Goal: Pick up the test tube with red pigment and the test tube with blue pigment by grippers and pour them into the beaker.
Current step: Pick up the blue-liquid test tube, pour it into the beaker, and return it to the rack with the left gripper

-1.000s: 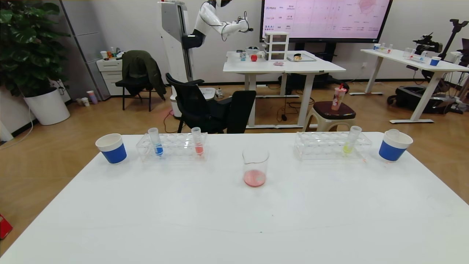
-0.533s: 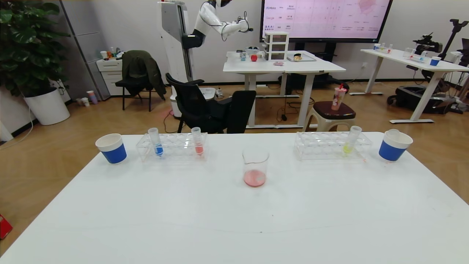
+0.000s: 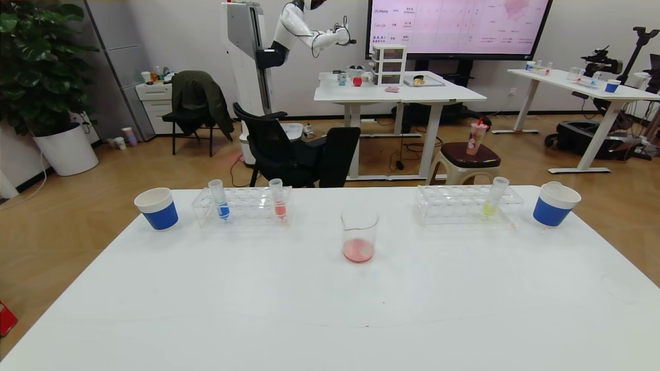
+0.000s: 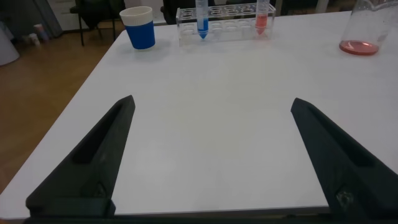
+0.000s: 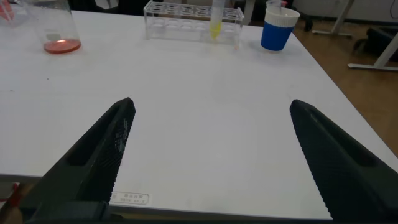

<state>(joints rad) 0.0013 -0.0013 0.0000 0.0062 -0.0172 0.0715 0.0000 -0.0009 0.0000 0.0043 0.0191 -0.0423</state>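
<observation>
Against the head pictures from a second and half a second back I see nothing moved: every tube, cup and rack sits where it sat. The beaker [image 3: 359,235] stands near the middle of the white worktop [image 3: 330,309], a shallow pink-red pool in its bottom. I count three test tubes. The test tube with blue pigment [image 3: 218,200] and the test tube with red pigment [image 3: 278,199] stand upright in the clear rack on my left [image 3: 242,206], blue toward its outer end, red toward its inner end. The yellow-liquid tube [image 3: 494,197] leans slightly in the second clear rack on my right [image 3: 466,204]. That makes two racks, and two blue-banded paper cups: one [image 3: 157,208] just outside the left rack, the other [image 3: 554,204] just outside the right rack. Neither arm reaches into the head view. From the left wrist camera, my left claw [image 4: 211,155] is released, its two black fingers spread wide above bare worktop at the near edge, grasping nothing, with the blue and red tubes well ahead. From the right wrist camera, my right claw [image 5: 214,155] is likewise spread wide and empty above the near worktop, the yellow tube and a cup far ahead.
</observation>
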